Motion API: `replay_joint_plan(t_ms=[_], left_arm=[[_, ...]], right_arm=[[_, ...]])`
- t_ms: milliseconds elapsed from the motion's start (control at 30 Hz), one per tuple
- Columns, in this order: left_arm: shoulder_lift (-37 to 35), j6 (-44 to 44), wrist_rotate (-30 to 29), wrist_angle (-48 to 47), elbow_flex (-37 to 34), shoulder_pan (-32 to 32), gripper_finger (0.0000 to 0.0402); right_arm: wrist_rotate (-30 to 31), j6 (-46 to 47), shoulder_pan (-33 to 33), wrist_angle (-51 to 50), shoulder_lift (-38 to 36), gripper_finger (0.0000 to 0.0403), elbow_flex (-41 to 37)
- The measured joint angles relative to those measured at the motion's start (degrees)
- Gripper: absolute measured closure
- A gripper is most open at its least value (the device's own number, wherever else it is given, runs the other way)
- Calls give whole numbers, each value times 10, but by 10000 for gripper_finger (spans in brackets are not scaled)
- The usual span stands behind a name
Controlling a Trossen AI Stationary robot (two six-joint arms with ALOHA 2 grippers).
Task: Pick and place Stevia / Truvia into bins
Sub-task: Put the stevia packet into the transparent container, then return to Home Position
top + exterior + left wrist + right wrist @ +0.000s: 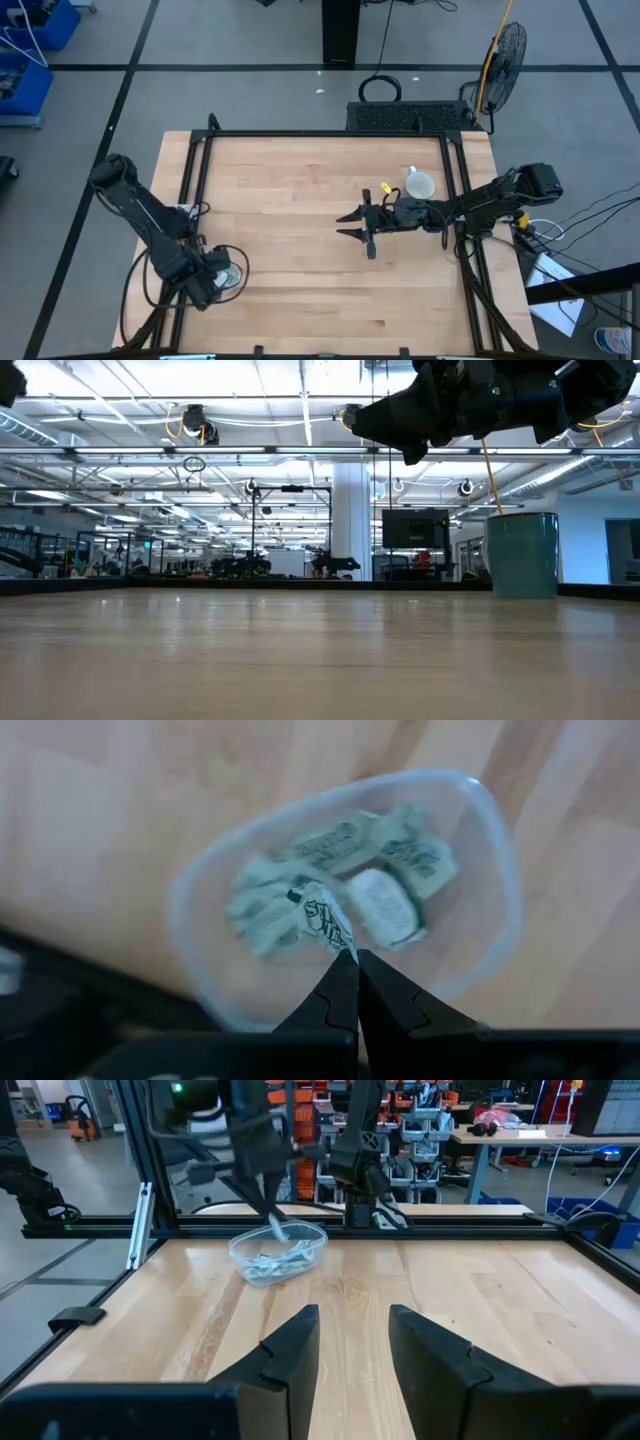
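The clear round tub (492,840) stands at the table's near left corner (233,278) and holds several pale green and white Stevia sachets (400,848) plus a small white oval piece (381,908). My left gripper (352,958) hangs over the tub, shut on one more sachet (325,923). The right wrist view shows this from across the table: tub (283,1258), sachet (279,1231). My right gripper (352,226) is open and holds nothing, raised over the table's middle (352,1335), pointing toward the tub. My left gripper pinches one Stevia sachet by its edge (338,942) between the two fingertips. The fingers come from above, pointing down. The sachet is lifted clear and hangs at the fingertips just above the sachets lying in the tub, inside the ring of its rim.
A mug (420,185) stands on the table's far right part, seen in the low view as a teal cup (522,555). Black frame rails (320,133) run along the table's edges. Bare wood lies between the tub and the right gripper.
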Motion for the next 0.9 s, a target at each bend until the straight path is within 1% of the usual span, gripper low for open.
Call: replay_joint_plan(t_ms=[167, 333, 467, 567, 800, 900], left_arm=[[0, -5, 6, 78, -47, 5, 396], [0, -37, 6, 82, -66, 22, 395], [0, -38, 6, 84, -66, 34, 388], [0, -34, 5, 84, -66, 41, 368], [0, -18, -38, 85, -66, 43, 299], [0, -20, -32, 86, -57, 47, 283]], right_arm=[[0, 0, 0, 0, 0, 287, 0], [0, 0, 0, 0, 0, 287, 0], [0, 0, 0, 0, 0, 287, 0], [0, 0, 0, 0, 0, 287, 0], [0, 0, 0, 0, 0, 287, 0], [0, 0, 0, 0, 0, 287, 0]])
